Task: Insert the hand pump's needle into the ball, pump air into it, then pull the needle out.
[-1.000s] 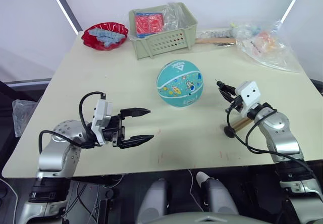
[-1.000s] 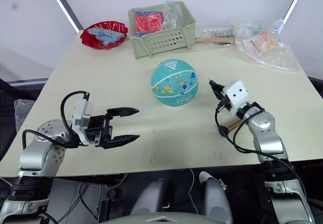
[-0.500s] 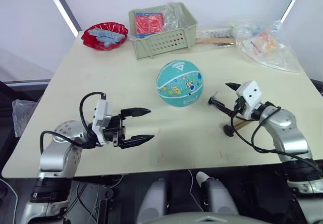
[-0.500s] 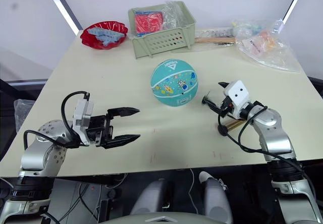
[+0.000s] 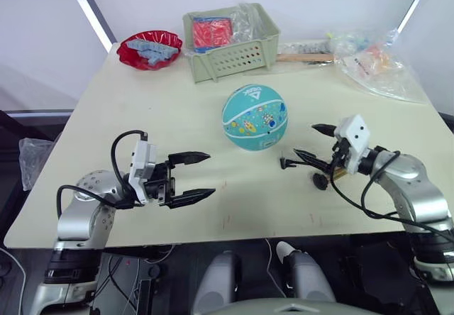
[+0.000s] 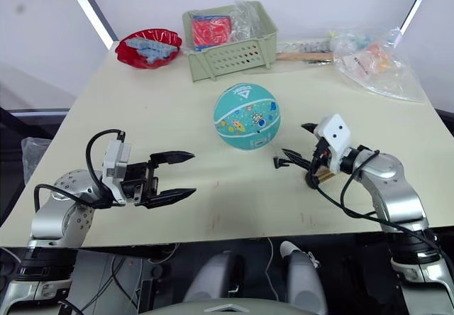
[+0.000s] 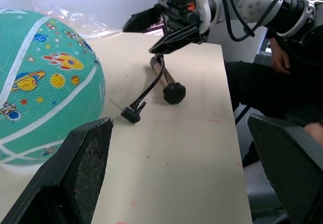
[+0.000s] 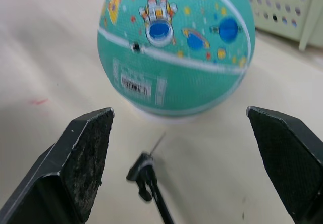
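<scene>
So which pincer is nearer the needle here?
The right pincer: it hangs open just above the needle, between it and the pump. The left pincer, also open, hovers well across the table.

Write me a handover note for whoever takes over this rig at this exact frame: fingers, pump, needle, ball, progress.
Left gripper: fingers open, empty, hovering above the table, short of the ball.
Right gripper: fingers open, holding nothing, above the hose near the needle.
Hand pump lies on the table under the right arm; the needle's fitting rests on the table beside the ball, tip pointing toward it, not inserted.
Ball sits mid-table, free.
Done: the right gripper has let go of the needle end.
Left: draw the arms back.
</scene>
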Motion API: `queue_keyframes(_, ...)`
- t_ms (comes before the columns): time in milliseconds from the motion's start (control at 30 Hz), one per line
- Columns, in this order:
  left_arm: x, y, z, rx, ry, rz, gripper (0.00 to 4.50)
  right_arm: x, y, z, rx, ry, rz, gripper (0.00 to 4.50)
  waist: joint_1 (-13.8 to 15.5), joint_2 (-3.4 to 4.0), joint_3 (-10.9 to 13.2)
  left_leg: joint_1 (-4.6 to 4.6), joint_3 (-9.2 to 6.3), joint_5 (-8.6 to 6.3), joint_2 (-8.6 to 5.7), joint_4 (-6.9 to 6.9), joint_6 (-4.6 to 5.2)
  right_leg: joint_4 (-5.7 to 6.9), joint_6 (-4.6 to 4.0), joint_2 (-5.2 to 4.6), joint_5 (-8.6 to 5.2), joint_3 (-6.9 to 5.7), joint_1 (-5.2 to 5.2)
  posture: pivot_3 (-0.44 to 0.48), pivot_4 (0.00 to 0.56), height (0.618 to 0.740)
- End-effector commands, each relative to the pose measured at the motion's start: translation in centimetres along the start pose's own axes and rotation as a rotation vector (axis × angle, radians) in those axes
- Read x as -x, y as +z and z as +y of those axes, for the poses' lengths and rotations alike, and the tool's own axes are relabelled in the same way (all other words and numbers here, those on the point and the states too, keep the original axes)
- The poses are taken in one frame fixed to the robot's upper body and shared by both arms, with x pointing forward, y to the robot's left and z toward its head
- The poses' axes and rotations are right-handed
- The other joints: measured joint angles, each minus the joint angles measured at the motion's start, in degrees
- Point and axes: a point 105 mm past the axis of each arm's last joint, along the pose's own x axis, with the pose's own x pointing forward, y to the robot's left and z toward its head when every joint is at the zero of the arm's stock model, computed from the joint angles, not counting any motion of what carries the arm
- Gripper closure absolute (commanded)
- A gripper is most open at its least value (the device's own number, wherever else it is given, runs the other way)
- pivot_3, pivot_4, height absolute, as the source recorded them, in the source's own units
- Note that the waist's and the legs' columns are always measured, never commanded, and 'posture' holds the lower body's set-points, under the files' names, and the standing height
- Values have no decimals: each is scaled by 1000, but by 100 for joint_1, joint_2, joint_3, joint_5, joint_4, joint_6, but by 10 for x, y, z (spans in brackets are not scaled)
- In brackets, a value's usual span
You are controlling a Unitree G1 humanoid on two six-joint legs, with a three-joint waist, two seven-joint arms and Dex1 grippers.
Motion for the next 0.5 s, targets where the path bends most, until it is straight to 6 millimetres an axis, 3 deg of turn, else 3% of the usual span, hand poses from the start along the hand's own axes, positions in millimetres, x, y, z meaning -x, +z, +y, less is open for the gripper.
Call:
queue_keyframes(33,4,3,2,-24,21,-12,0,16,14,-4,44,-41,-89,76,-6,-1,0,0,1,0,0,0,0,-1,0,0,0,0,0,0,150,738)
queue_keyframes(200,10,-1,7,-20,77,-17,0,37,7,-3,29,-70,-151,76,-24,-1,0,3,0,0,2,0,0,-1,1,1,0,0,1,0,150,738)
queue_keyframes(500,41,-21,20,0,296,6,0,107,-35,-13,-36,-228,-98,76,-10,-1,0,5,2,0,4,0,0,-2,1,1,0,2,3,0,150,738)
